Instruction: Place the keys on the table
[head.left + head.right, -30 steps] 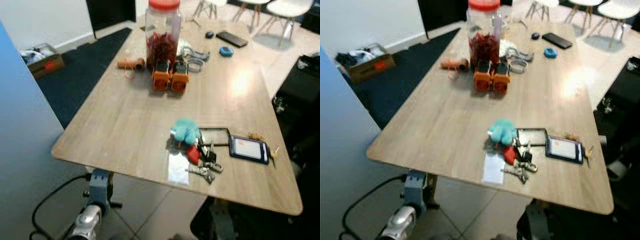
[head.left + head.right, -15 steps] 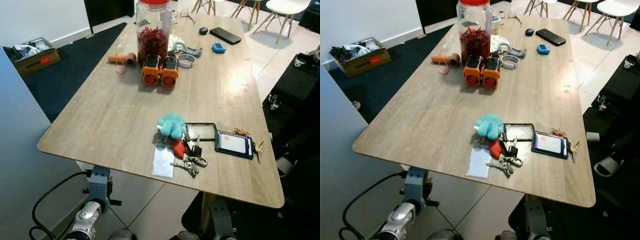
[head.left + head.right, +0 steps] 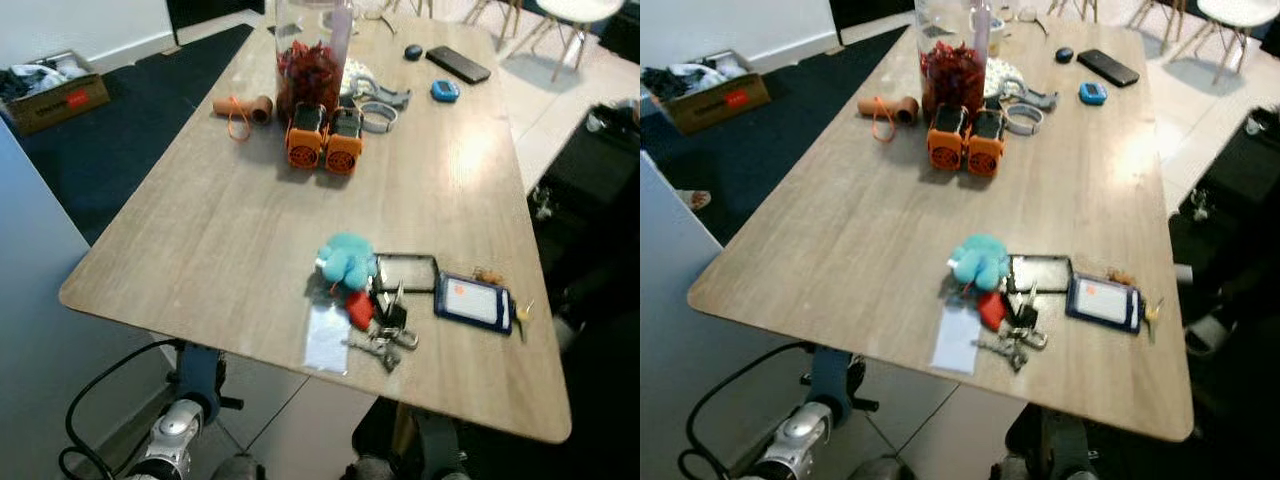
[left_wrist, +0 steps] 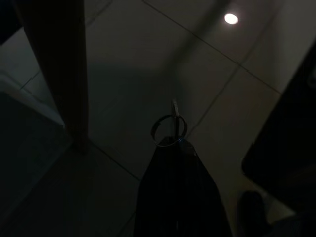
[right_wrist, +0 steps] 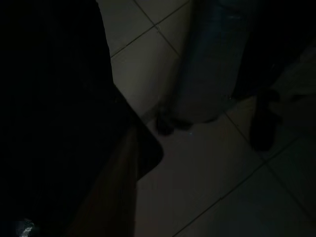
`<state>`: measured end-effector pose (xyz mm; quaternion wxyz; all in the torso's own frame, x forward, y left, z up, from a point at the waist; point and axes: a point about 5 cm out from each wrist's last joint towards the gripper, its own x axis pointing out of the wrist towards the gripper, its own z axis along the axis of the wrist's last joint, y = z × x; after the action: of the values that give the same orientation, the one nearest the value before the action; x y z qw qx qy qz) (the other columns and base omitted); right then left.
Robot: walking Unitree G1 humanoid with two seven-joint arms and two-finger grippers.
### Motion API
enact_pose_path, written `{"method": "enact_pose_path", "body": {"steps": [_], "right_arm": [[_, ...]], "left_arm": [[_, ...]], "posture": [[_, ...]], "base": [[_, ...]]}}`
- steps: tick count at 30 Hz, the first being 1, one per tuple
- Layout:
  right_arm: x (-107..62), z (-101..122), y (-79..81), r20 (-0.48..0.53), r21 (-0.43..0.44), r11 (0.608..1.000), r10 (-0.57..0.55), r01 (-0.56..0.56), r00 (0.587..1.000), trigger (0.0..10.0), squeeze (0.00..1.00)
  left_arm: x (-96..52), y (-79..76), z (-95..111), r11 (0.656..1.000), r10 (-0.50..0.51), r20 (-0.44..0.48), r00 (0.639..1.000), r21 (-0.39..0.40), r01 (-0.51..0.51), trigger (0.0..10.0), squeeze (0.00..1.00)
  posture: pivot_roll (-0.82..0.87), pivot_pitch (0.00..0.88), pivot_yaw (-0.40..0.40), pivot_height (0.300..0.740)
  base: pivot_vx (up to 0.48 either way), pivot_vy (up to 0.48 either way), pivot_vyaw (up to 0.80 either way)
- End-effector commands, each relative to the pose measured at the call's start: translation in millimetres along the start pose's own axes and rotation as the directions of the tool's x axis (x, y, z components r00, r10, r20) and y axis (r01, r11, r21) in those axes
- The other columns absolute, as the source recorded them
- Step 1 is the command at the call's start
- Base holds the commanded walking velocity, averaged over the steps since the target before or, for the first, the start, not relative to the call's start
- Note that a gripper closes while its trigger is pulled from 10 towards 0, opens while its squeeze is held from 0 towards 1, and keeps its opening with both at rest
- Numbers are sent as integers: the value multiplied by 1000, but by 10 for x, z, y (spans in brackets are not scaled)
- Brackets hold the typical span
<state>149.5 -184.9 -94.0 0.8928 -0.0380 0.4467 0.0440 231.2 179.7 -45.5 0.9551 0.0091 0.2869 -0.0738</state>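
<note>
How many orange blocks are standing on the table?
2: left orange block and right orange block, side by side in front of the clear jar at the table's far end.

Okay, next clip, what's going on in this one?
The robot stands at the near edge of a wooden table, arms hanging low below it. In the dim left wrist view, the left gripper is shut on a key ring over the tiled floor, so the keys are not yet on the table. On the table near the front lie another bunch of keys beside a teal plush toy and a blue card holder. The right wrist view is too dark to read the right gripper.
</note>
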Motion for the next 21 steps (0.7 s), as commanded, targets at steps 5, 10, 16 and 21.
{"method": "enact_pose_path", "body": {"steps": [5,10,16,21], "right_arm": [[-39,-153,14,-56,18,1000,-1,2,998,10000,0],[-42,-160,8,-56,20,1000,-3,4,998,10000,0],[-48,-177,1,-62,20,1000,-6,7,998,10000,0],[-55,-188,-16,-65,20,1000,-11,12,998,10000,0]], "left_arm": [[-11,10,-33,1000,-5,-22,1000,16,5,10000,0],[-5,4,-21,1000,-8,-18,1000,24,8,10000,0],[-4,-13,-25,997,-18,-24,1000,71,20,10000,0],[-59,211,-39,975,27,-61,998,224,-13,10000,0]], "posture": [[35,95,-11,740],[35,95,-11,740],[36,95,-11,740],[31,92,-11,740]], "base": [[0,0,0],[0,0,0],[0,0,0],[0,0,0]]}}
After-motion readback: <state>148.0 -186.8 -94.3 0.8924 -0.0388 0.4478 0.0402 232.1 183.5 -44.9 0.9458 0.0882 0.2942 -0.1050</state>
